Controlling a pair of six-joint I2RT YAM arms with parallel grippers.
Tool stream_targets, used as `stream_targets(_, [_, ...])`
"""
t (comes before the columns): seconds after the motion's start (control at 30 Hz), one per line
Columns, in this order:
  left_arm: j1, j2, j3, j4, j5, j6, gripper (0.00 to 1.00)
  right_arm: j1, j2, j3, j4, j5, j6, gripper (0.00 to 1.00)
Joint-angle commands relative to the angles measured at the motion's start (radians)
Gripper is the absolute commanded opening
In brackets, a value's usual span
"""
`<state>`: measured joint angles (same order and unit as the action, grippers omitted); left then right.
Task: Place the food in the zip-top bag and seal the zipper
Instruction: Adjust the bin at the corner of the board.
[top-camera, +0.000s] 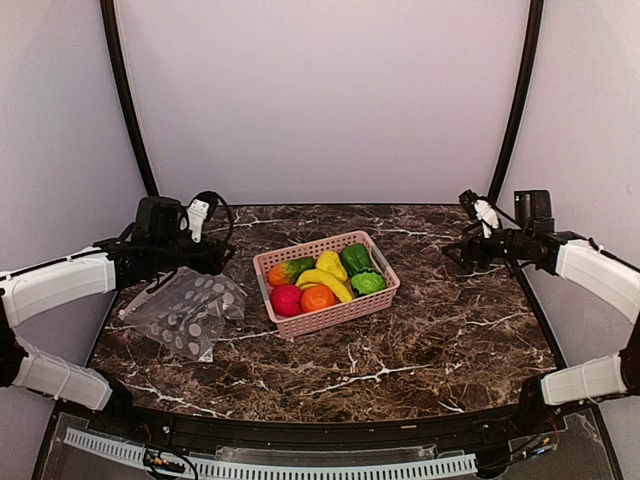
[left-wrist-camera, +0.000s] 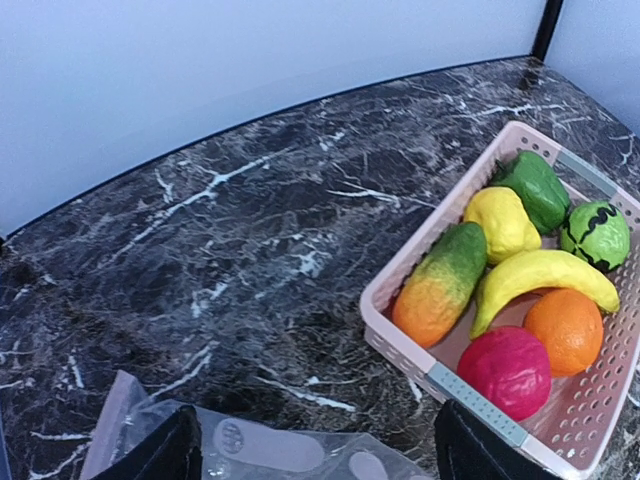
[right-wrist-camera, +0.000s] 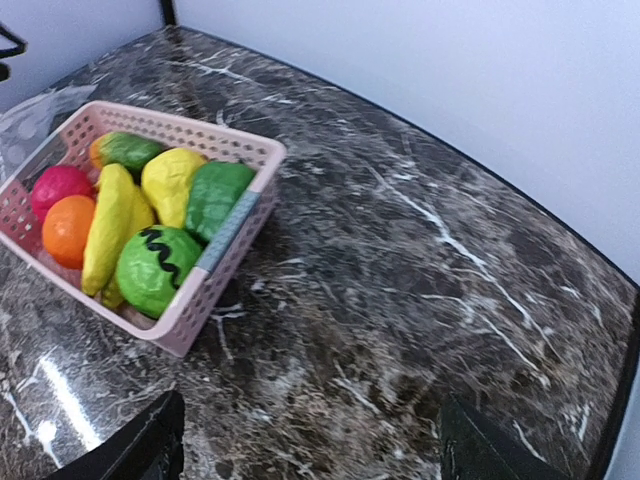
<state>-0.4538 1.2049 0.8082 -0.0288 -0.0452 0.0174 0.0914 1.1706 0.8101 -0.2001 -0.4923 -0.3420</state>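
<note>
The food lies in a pink lattice basket (top-camera: 335, 317) at mid-table: a banana (top-camera: 325, 280), an orange (top-camera: 318, 297), a red-pink ball (top-camera: 286, 299), a yellow pepper (top-camera: 331, 263), a green pepper, a small striped watermelon and a green-orange fruit. The zip-top bag (top-camera: 188, 308) lies crumpled and flat to the basket's left; I cannot make out its zipper. My left gripper (top-camera: 215, 260) hovers open well above the bag's far edge (left-wrist-camera: 270, 450), with nothing between its fingers (left-wrist-camera: 160, 450). My right gripper (top-camera: 455, 252) hangs open over bare table right of the basket, and in its wrist view the gripper (right-wrist-camera: 305, 445) is empty.
The dark marble table (top-camera: 400, 350) ends at grey walls behind and at both sides. Black curved frame posts (top-camera: 128, 100) rise at the back corners. In the right wrist view the basket (right-wrist-camera: 225, 235) sits at the left.
</note>
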Motion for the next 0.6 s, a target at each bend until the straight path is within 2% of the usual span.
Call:
stream_targets(0.0, [-0.048, 0.096, 0.067, -0.113, 0.119, -0.006, 0.84, 0.112, 0.077, 0.092, -0.080, -0.058, -0.082, 0.82])
stream_targets(0.13, [-0.111, 0.185, 0.100, -0.182, 0.100, -0.010, 0.88, 0.144, 0.080, 0.077, -0.064, -0.067, -0.092, 0.81])
stream_targets(0.23, [-0.139, 0.241, 0.124, -0.215, 0.074, -0.011, 0.87, 0.149, 0.058, 0.034, -0.024, 0.015, -0.082, 0.82])
stream_targets(0.33, [-0.145, 0.320, 0.180, -0.242, 0.076, -0.081, 0.86, 0.149, 0.059, 0.039, -0.019, 0.075, -0.069, 0.83])
stream_targets(0.43, [-0.146, 0.353, 0.224, -0.236, 0.061, -0.134, 0.86, 0.151, 0.052, 0.024, -0.026, 0.027, -0.083, 0.83])
stream_targets(0.57, [-0.146, 0.408, 0.373, -0.315, -0.068, -0.100, 0.87, 0.151, 0.040, 0.011, -0.041, -0.028, -0.093, 0.84])
